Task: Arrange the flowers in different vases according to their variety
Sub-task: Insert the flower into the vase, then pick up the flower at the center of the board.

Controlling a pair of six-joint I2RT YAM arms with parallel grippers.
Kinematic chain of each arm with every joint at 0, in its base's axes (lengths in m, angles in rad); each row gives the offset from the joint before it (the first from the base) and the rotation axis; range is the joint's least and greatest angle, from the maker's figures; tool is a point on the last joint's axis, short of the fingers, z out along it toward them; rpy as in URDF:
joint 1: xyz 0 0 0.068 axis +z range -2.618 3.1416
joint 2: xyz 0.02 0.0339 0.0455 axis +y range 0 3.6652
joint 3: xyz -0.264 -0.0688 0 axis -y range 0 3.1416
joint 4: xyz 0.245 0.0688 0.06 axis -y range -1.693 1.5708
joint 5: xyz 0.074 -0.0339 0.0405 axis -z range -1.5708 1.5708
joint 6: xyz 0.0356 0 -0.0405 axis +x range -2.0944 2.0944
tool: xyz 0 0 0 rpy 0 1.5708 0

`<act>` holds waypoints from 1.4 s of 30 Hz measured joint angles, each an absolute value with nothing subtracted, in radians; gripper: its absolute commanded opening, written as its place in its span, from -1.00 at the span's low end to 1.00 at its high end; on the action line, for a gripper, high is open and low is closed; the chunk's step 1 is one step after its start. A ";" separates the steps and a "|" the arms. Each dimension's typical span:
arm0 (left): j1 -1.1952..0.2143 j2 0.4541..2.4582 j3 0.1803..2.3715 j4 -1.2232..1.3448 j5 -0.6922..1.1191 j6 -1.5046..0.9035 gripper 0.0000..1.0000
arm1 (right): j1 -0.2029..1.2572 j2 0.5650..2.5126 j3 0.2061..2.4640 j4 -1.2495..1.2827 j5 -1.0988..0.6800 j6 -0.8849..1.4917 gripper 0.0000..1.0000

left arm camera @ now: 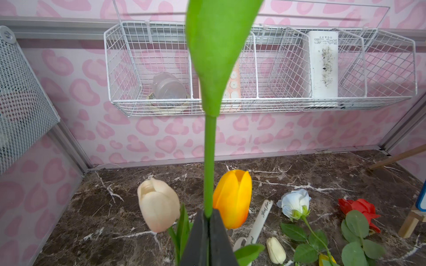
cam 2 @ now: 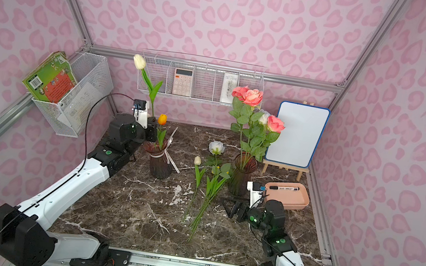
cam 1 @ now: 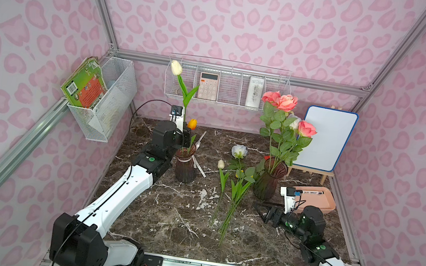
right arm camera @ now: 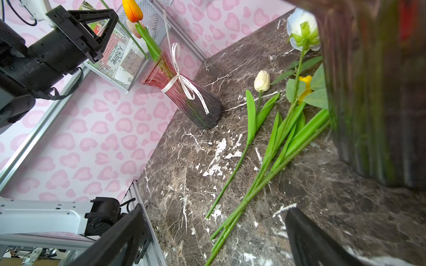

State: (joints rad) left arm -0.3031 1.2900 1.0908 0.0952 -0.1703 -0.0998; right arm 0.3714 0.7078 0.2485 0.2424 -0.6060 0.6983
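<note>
My left gripper (left arm camera: 209, 217) is shut on the stem of a cream tulip (cam 1: 176, 67) that stands upright. Its lower end reaches into the mouth of the ribboned vase (cam 1: 184, 167), which holds an orange tulip (left arm camera: 232, 198) and another cream tulip (left arm camera: 159, 205). The second vase (cam 1: 266, 182) holds pink roses (cam 1: 280, 101) and a white one. Lying between the vases are a white rose (cam 1: 239, 151), a cream tulip (cam 1: 220, 164) and a yellow tulip (right arm camera: 305, 87). A red rose (left arm camera: 359, 207) lies behind the second vase. My right gripper (cam 1: 266, 211) hangs open low beside that vase, holding nothing.
A whiteboard on an easel (cam 1: 326, 140) stands at the back right, with a pink tray (cam 1: 324, 206) holding a marker in front of it. A wire shelf (cam 1: 271, 105) with a calculator hangs on the back wall. A mesh basket (cam 1: 112, 100) holding a book hangs on the left wall.
</note>
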 measured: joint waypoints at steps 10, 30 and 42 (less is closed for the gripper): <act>-0.302 1.264 1.021 0.062 -0.093 -0.149 0.37 | 0.371 0.723 0.249 0.243 -0.606 0.702 0.97; -0.600 0.955 1.000 -0.349 -0.174 -0.320 0.97 | 0.579 0.915 0.359 0.222 -0.470 0.698 0.73; -0.648 0.803 0.704 -0.317 -0.198 -0.368 0.98 | 0.763 1.237 0.664 0.031 -0.175 0.652 0.18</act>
State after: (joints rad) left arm -0.6483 0.8028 0.7044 -0.3172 -0.1982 -0.3683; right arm 0.7628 1.2373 0.6636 0.0315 -0.1749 0.6518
